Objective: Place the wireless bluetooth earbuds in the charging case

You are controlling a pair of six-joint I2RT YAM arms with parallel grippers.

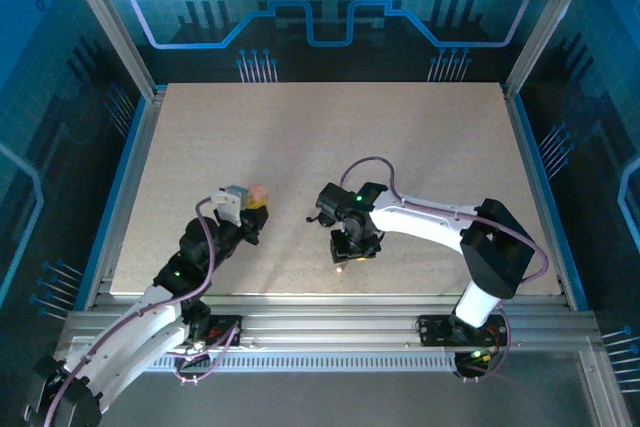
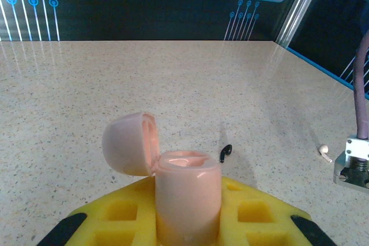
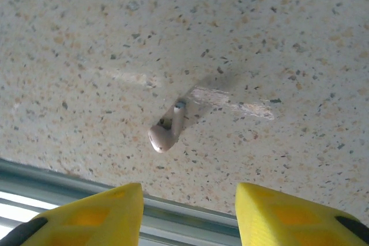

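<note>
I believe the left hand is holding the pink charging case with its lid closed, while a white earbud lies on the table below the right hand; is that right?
Not quite: the left wrist view shows the charging case, held in the left hand, with its lid open. The white earbud does lie on the table below the right hand.

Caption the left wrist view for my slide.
Left gripper grips the open pink charging case; a white earbud lies on the table at right.
</note>
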